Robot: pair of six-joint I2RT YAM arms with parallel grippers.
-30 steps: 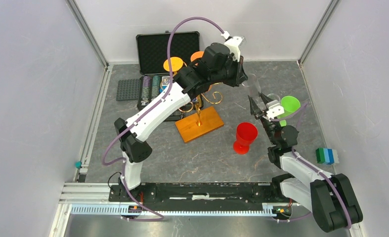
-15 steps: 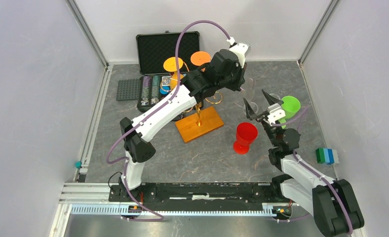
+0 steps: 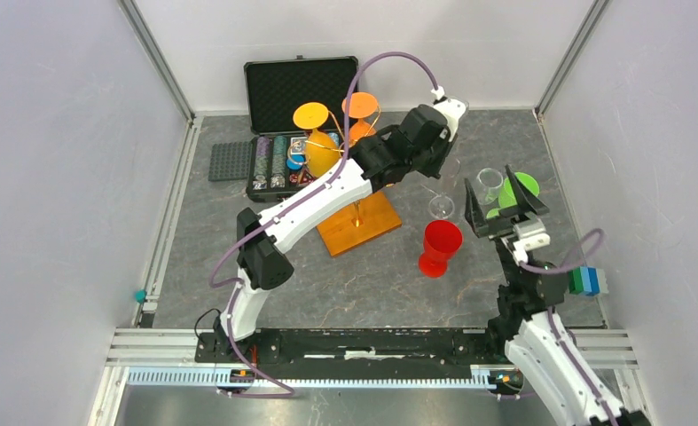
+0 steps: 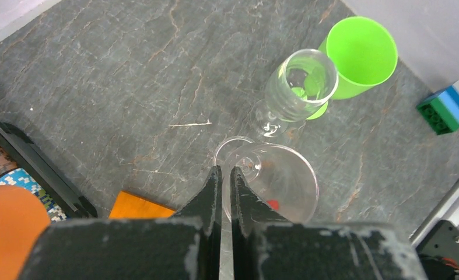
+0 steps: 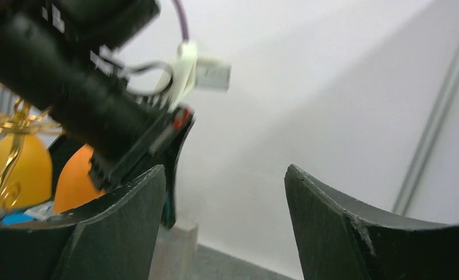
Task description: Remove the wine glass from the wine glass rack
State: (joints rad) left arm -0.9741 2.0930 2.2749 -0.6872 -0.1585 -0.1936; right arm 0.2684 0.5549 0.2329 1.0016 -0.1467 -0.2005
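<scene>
The wine glass rack, golden wire on an orange-brown wooden base, stands mid-table with a yellow glass and an orange glass hanging on it. My left gripper is to the right of the rack, above the table, shut on the rim of a clear wine glass. My right gripper is raised near the green cup, open, nothing between its fingers. A second clear glass stands upright on the table.
A green cup stands by the second clear glass. A red cup sits in front of the held glass. Blue and green blocks lie right. A black case of chips sits at the back.
My left arm has come down, carrying the clear glass. My right gripper has opened wide and drawn back toward the near right.
</scene>
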